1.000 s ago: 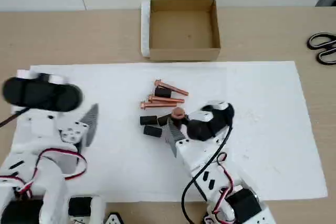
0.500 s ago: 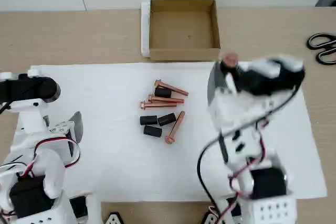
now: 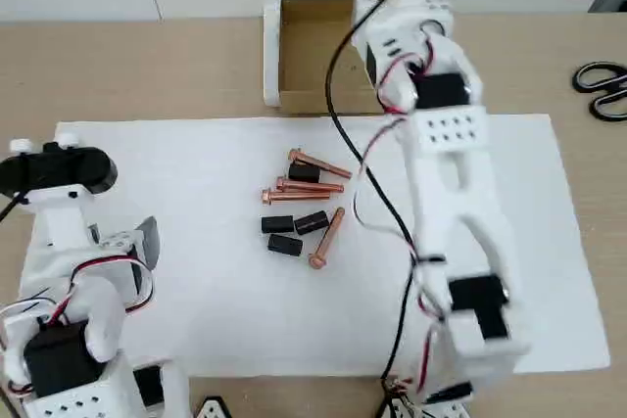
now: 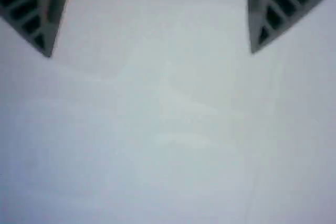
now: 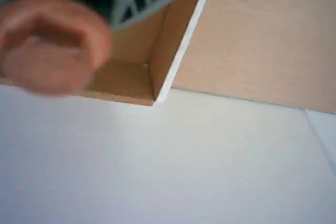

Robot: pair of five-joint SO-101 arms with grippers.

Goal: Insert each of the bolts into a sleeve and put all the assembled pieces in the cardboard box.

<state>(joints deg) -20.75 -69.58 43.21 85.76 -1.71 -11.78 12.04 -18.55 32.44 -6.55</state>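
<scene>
Right wrist view shows the right tool (image 5: 79,14) gripping a copper bolt (image 5: 52,45), perhaps already sleeved, with the cardboard box (image 5: 155,51) just below it. Drop-off step, I judge; opening comes next. Well apart, loose bolts (image 3: 326,238) and sleeves (image 3: 285,245) lie; left tool (image 4: 149,51) gapes empty.

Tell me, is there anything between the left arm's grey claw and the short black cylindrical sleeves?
Nothing. In the high view, only the bare white paper sheet lies between the left gripper and the black sleeves.
</scene>
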